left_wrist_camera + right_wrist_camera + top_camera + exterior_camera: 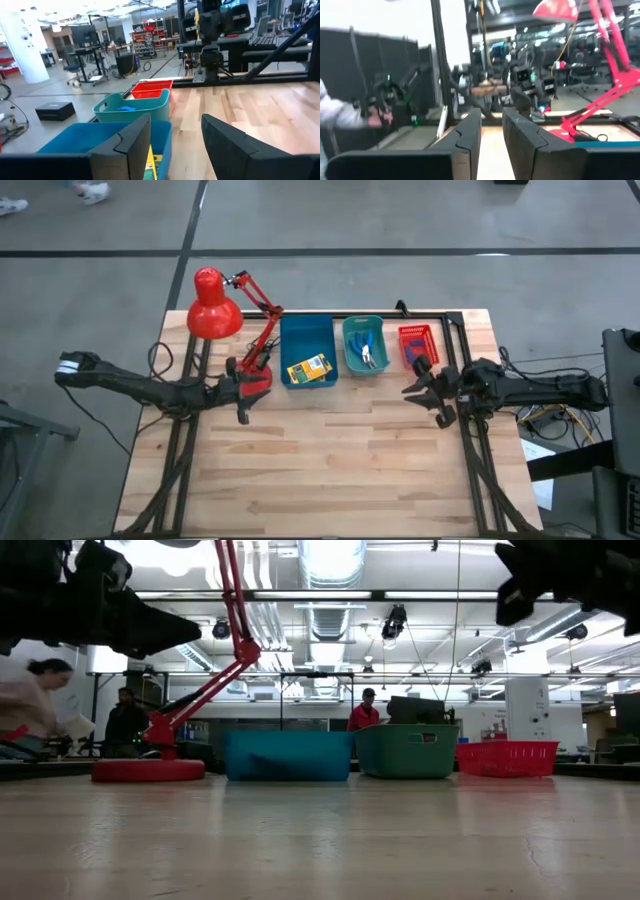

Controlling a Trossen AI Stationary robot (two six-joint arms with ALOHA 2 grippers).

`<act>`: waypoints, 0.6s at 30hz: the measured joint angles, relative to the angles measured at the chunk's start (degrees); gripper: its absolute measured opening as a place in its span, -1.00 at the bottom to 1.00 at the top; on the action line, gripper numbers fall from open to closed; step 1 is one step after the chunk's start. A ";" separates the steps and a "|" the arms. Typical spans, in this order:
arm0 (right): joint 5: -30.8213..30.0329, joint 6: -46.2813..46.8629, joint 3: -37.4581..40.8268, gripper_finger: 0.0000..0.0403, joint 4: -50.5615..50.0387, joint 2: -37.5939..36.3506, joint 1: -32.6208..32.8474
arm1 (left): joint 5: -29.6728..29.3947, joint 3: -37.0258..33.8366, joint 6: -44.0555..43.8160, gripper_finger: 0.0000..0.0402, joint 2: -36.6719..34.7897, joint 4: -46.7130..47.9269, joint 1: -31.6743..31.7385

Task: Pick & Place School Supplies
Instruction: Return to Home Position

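Note:
In the high view the yellow-and-green crayon boxes (308, 369) lie in the blue bin (306, 332); one edge shows as the crayon box (152, 166) in the left wrist view. The blue-handled tools (367, 350) lie in the teal bin (350, 330). The purple blocks lie in the red bin. My left gripper (243, 398) hovers open beside the lamp's base, near the blue bin, and its fingers stand apart around nothing in its own view, left gripper (176, 145). My right gripper (420, 383) hovers just in front of the red bin (417, 338), slightly open and empty, right gripper (491, 134).
A red desk lamp (215, 308) stands at the far left, its base (255, 375) close to my left gripper. The three bins sit in a row along the far edge. The near half of the wooden table (330, 470) is bare. People show in the room beyond.

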State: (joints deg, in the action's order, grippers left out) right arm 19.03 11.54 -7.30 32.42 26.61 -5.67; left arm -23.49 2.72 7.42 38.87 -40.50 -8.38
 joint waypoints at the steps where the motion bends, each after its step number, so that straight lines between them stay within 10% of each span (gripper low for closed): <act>1: -0.70 1.16 1.22 -0.64 0.56 -1.74 0.00 | 0.01 -0.13 0.58 -0.09 -0.21 -0.09 0.00; 18: -5.38 2.63 6.77 -0.58 -10.20 -26.53 0.03 | -9.15 -2.19 4.42 -0.09 -6.55 0.78 -0.07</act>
State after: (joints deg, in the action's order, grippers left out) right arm 13.65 14.18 -0.54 22.22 0.07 -5.64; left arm -32.64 0.53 11.84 32.32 -39.72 -8.45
